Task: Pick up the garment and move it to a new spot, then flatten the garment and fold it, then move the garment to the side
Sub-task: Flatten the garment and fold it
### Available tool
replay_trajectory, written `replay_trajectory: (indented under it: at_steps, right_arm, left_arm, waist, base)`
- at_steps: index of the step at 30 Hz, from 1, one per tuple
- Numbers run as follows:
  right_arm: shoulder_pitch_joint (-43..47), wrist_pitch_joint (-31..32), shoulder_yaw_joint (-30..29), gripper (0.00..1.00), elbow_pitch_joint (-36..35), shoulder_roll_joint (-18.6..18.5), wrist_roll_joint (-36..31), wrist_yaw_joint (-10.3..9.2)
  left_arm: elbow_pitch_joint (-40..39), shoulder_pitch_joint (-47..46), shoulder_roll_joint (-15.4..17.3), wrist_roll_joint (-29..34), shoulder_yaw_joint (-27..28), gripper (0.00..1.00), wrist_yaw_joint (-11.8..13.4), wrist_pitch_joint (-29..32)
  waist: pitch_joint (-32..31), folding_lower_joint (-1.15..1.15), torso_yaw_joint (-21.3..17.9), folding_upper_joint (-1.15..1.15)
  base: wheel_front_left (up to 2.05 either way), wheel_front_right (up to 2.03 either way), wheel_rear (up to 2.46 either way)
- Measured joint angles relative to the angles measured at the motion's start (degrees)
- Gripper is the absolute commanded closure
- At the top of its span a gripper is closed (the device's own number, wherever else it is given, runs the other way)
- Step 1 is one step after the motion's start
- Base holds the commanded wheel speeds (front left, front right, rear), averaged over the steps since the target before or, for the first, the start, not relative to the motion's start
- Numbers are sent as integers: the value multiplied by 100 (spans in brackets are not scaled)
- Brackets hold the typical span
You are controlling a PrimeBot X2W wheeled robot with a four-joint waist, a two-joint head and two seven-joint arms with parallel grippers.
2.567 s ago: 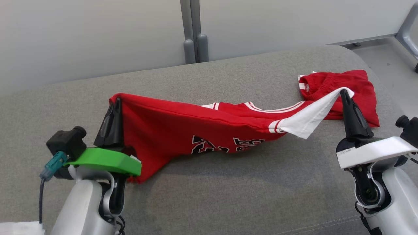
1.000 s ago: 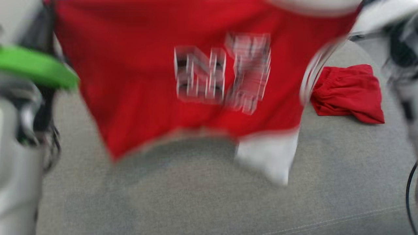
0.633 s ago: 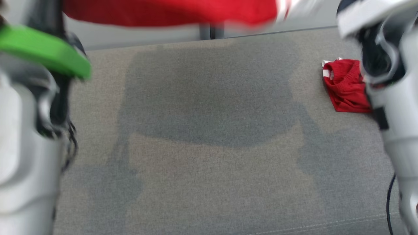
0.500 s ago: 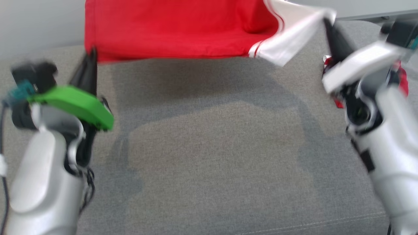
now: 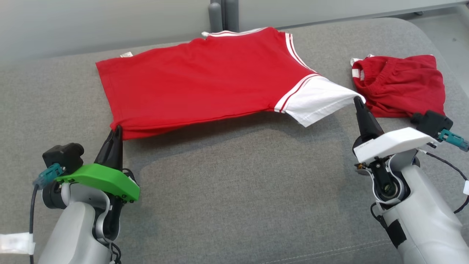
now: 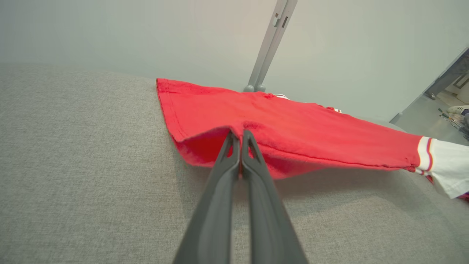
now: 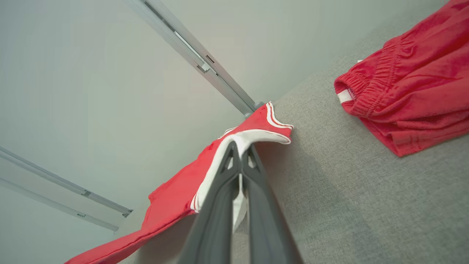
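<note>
- The garment (image 5: 205,84) is a red tee with a white sleeve set off by thin red and white stripes. It is spread wide across the far half of the grey padded surface (image 5: 238,183), plain red side up.
- Its far part lies on the surface, while the near edge hangs slightly raised and casts a shadow beneath.
- The left gripper (image 5: 117,129) is pinched tight on the near-left hem corner. The right gripper (image 5: 355,99) is pinched tight on the tip of the white sleeve.
- We cannot see the underside of the tee. At the far edge its second sleeve shows as little more than a striped strip.
- A small pale tag (image 5: 126,54) sits at the far-left corner, too small for us to read.
- A crumpled red piece (image 5: 399,86) with an elastic band lies just right of the sleeve. Its near corner is hidden behind the right arm's black connector.
- We count two grippers, two red cloth pieces and two grey posts (image 5: 223,14) at the back.
</note>
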Motion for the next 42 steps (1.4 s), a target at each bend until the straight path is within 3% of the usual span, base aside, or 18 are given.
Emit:
replay_trajectory:
  at_steps: [6,17,30,42]
  right_arm:
    - [413,-78,267,100,-321,-59,-26,126]
    - [1613,127,904,100,-936,-211,-105,129]
    - [2267,446,1071,100,-2101,-579,-48,129]
    - [2782,1230,1595,100,-3305,-821,281,131]
  left_arm:
    - [-64,451,144,77,15,100,-120,-413]
    - [-325,1610,283,121,274,100,-152,-520]
    - [-1182,2438,291,119,699,100,48,-568]
    - [-1951,2972,293,146,937,100,201,-570]
  waist:
    - [-260,0,17,0]
    - [-781,-1,-51,0]
    - [-945,-1,-367,0]
    - [-873,0,-238,0]
  base:
    - [0,0,0]
    - [0,0,0]
    - [0,0,0]
    - [0,0,0]
